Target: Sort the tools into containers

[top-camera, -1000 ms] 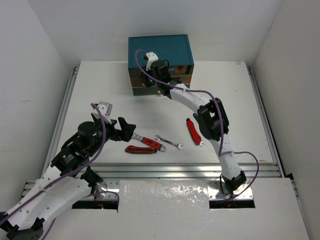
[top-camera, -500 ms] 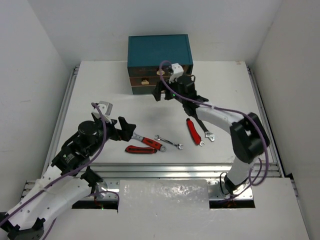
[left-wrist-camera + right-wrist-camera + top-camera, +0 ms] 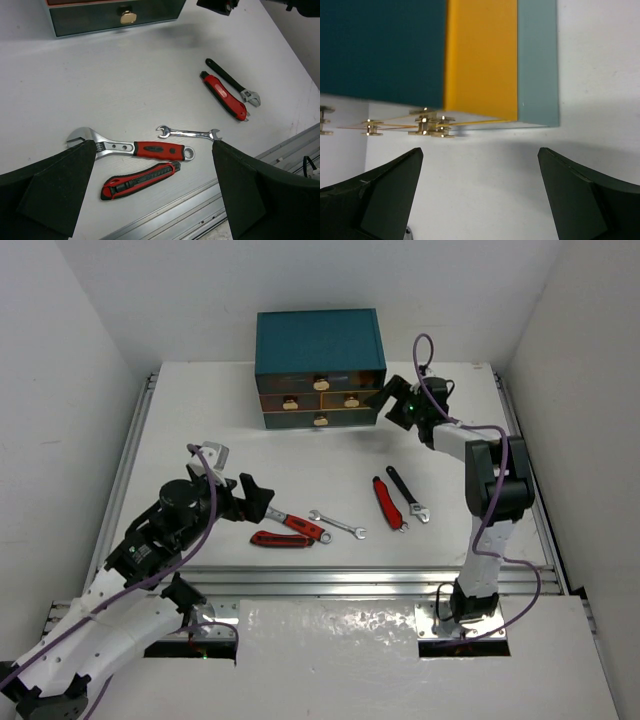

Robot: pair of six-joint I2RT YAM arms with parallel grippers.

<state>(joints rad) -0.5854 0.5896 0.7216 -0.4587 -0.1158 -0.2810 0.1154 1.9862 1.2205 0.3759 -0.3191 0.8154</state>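
Observation:
The teal chest [image 3: 318, 340] stands at the back with its brown-fronted drawers [image 3: 321, 421] pushed in. My right gripper [image 3: 388, 400] hangs open and empty just right of the chest; the right wrist view shows the chest's side [image 3: 480, 55], the knobs [image 3: 427, 125] edge-on and the gripper [image 3: 480, 150] with bare table between its fingers. On the table lie a red-handled adjustable wrench [image 3: 297, 525], a red-and-black cutter [image 3: 283, 539], a silver spanner [image 3: 337, 524], a second red tool [image 3: 388, 503] and a black wrench [image 3: 408, 493]. My left gripper [image 3: 255, 498] stands open above the red-handled wrench [image 3: 135, 148].
Metal rails [image 3: 330, 585] run along the table's near edge, just below the cutter [image 3: 140, 179]. White walls close in on both sides and behind the chest. The right arm's elbow [image 3: 495, 480] rises to the right of the black wrench [image 3: 232, 82].
My right gripper has swung from the drawer fronts round to the chest's right side and opened. The black wrench, hidden under that arm before, now shows. The left arm is starting to move slowly.

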